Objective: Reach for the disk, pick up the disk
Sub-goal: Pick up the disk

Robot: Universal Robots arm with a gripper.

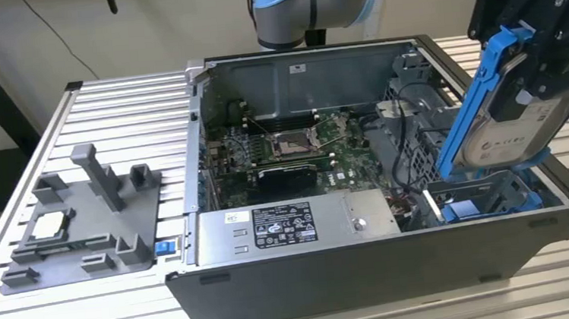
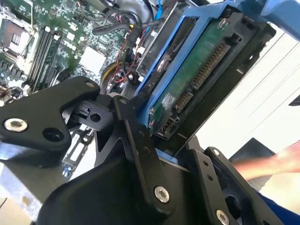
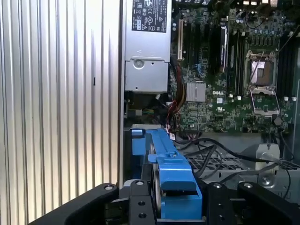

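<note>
table: slatted aluminium table (image 1: 107,97), carries everything
computer case: open computer case (image 1: 375,274) lies on its side so the motherboard (image 1: 295,155) faces up for access
power supply: power supply box (image 1: 280,224) sits along the near wall, untouched
parts fixture: grey parts fixture (image 1: 86,221) toward the exterior view's left, processor chip (image 1: 51,223) seated in it (not the target)
drive bay: blue drive bay (image 1: 485,197) in the case corner, directly under the lifted disk
disk: disk (image 1: 511,130) clear of the bay, held tilted on edge, blue bracket outward; connector end shows in the second wrist view (image 2: 197,70)
gripper: gripper (image 1: 527,72) clamped on the disk from above, above the case's corner
person: a hand (image 2: 276,161) at the second wrist view's edge
</note>
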